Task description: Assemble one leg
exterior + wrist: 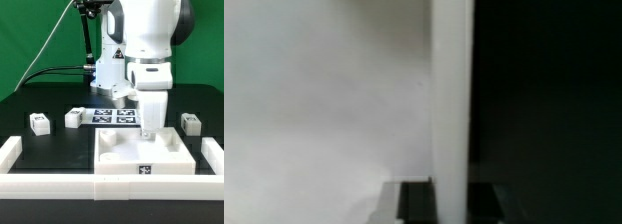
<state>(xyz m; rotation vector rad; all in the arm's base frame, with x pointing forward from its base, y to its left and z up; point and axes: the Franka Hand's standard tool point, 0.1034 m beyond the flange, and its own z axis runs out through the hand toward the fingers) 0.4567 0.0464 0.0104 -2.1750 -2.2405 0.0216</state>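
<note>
leg 1 (40, 122): on table (60, 142), 10 o'clock of panel (120, 150)
leg 2 (74, 117): just beside marker board (110, 115), at its 9 o'clock
gripper (150, 129): pointing down over panel's 1 o'clock corner; fingers nearly closed
leg 3 (190, 122): 3 o'clock of gripper, apart

We see a black surface (60, 145). Taking the exterior view as our clock face, the first leg (39, 122) and the second leg (73, 117) sit apart from each other toward nine o'clock, and the third leg (189, 123) toward three. The marker board (110, 115) lies near the centre. The white panel (115, 150) lies toward five, and a white rail (50, 185) edges the six o'clock side.
</note>
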